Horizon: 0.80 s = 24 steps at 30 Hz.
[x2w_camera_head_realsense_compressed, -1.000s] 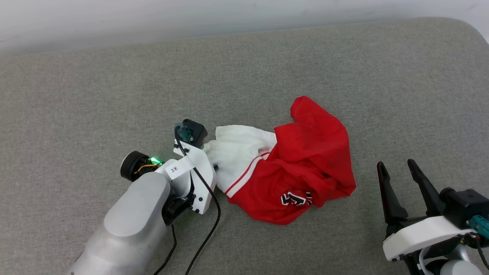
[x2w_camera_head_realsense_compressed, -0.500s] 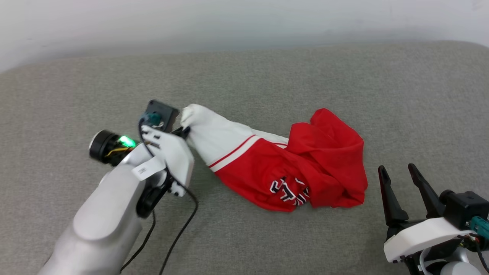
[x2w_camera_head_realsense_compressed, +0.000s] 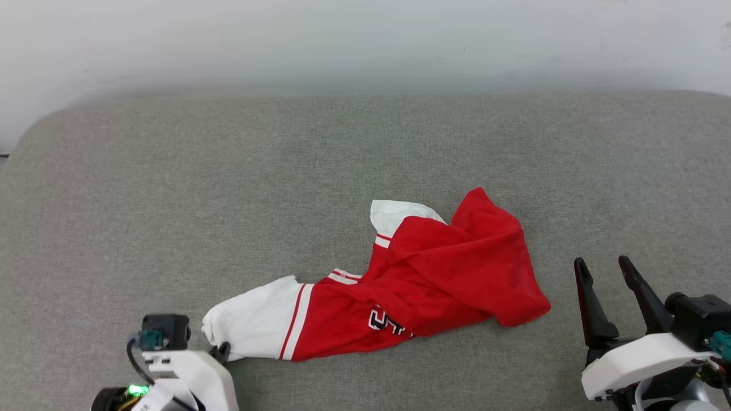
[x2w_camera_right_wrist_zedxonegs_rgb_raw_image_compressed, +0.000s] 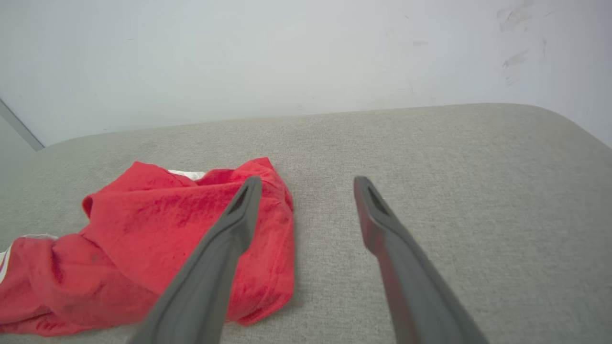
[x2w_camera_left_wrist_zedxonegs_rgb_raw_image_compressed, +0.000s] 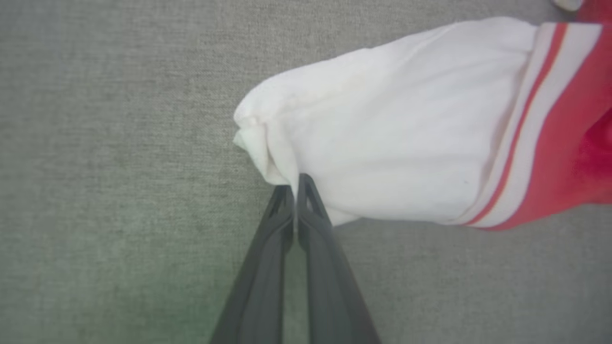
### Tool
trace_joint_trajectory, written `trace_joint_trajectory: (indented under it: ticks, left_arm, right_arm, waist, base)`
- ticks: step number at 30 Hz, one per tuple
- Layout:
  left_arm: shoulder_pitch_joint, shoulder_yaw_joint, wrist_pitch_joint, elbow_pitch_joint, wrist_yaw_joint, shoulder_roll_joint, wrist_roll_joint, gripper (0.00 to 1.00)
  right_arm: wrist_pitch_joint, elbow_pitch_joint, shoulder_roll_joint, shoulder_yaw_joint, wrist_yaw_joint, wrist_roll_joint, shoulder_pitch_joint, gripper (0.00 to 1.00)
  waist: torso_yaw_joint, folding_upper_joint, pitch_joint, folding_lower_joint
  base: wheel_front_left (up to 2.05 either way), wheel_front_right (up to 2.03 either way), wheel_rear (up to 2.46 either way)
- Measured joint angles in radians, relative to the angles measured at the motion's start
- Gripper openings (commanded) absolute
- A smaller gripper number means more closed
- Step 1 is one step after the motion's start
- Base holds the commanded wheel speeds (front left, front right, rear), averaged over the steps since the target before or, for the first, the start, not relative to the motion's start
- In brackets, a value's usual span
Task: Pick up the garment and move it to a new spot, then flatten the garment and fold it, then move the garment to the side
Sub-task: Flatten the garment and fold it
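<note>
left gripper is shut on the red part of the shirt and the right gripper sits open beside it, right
No: the left gripper is shut on the white sleeve of the shirt, not the red part, as the left wrist view shows. The right gripper does sit open beside it.

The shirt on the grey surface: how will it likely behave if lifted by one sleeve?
Probably floppy: the shirt lies crumpled in soft folds. Likely to drape and trail: the left gripper pinches only the white sleeve tip, where cloth bunches.
</note>
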Motion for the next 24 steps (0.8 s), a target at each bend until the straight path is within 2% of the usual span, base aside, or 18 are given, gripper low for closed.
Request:
trace_joint_trajectory:
  ticks: [1,2,3,4,9,14,24]
  left_arm:
    - [0.013,0.004,-0.002,0.001,0.002,-0.005,-0.01,0.0]
    - [0.024,0.004,-0.007,0.004,0.003,-0.007,-0.014,0.19]
    - [0.032,0.007,-0.012,0.005,0.005,-0.012,-0.019,0.51]
    - [0.037,0.008,-0.015,0.006,0.007,-0.018,-0.027,1.0]
    - [0.041,0.006,-0.052,-0.002,0.01,-0.03,-0.018,1.0]
    - [0.02,0.012,-0.159,-0.043,0.027,-0.023,0.042,1.0]
    - [-0.011,0.006,-0.363,-0.155,0.044,-0.046,0.133,1.0]
  right_arm:
    - [0.004,-0.004,0.0,0.0,0.0,0.0,0.0,1.0]
    - [0.005,-0.006,0.0,0.0,0.0,0.0,0.0,1.0]
    - [0.006,-0.007,0.0,0.0,0.0,0.0,0.0,1.0]
    - [0.008,-0.01,0.0,-0.001,0.0,-0.001,0.0,1.0]
    - [0.025,-0.018,0.0,-0.013,0.0,-0.007,0.018,1.0]
    - [0.039,-0.021,0.0,-0.035,0.0,-0.006,0.029,1.0]
    - [0.1,0.01,0.0,-0.092,0.0,-0.004,0.045,1.0]
  waist:
    - [0.0,0.0,-0.002,0.0]
    - [0.001,0.0,-0.004,0.0]
    - [0.001,0.0,-0.006,0.0]
    - [0.001,0.0,-0.008,0.0]
    - [0.001,0.0,-0.026,0.0]
    - [-0.007,0.0,-0.054,0.0]
    - [-0.013,0.0,-0.092,-0.0001]
  base:
    - [0.0,0.0,0.0]
    - [0.0,0.0,0.0]
    - [0.0,0.0,0.0]
    - [0.0,0.0,0.0]
    - [0.0,0.0,0.0]
    - [0.0,0.0,0.0]
    - [0.0,0.0,0.0]
